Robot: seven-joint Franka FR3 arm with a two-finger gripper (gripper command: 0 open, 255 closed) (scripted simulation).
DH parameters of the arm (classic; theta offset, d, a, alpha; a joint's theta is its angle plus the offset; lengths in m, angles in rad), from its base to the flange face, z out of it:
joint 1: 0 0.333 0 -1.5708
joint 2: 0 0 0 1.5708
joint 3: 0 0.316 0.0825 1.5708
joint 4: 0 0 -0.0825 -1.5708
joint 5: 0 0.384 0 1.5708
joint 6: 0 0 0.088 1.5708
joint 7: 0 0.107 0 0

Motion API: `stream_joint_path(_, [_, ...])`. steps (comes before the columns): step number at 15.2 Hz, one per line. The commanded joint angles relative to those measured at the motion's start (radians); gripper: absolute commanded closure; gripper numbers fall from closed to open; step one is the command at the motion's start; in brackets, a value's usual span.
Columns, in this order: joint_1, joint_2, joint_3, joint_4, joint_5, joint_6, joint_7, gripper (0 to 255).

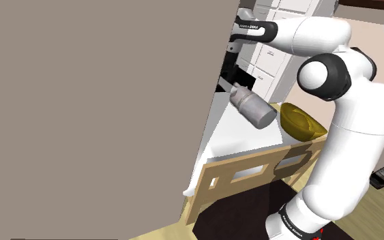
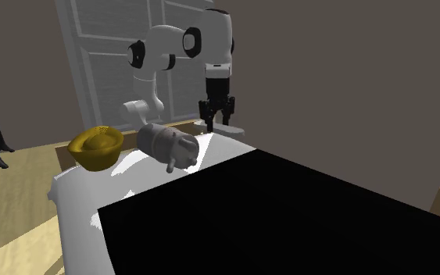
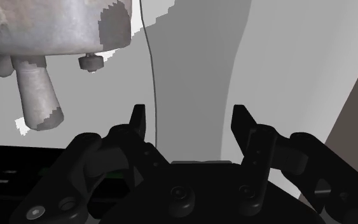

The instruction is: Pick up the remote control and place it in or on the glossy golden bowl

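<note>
Bed, white smooth sheet (image 2: pixel 77 223) over a pale wooden frame with rectangular cut-outs (image 1: pixel 252 174); one large portion is rendered as a flat black area (image 2: pixel 288 223). Glossy golden bowl, boat-shaped with upswept ends (image 2: pixel 97 147), is set on the sheet near the bed's corner. Dull grey cylindrical metal vessel, mottled, with a stubby spout and small pegs (image 2: pixel 167 144), is laid on its side just beside the bowl, between it and the end effector. Remote control cannot be made out for certain. All-black two-finger end effector (image 3: pixel 190 118) is pointed downward and released, its fingers (image 3: pixel 138 121) spread with nothing clasped. White glossy arm with dark joints (image 2: pixel 171 43). Grey panelled door (image 2: pixel 109 47) is noted behind.
</note>
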Motion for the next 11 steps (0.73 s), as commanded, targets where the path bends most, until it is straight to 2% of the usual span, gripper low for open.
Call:
stream_joint_path(1, [-0.001, 0.003, 0.0, 0.03, 0.0, -0.028, 0.0, 255])
stream_joint_path(7, [-0.006, 0.018, -0.001, 0.125, 0.002, -0.107, 0.001, 255])
stream_joint_path(11, [-0.026, -0.129, -0.023, -0.081, -0.018, -0.049, -0.048, 255])
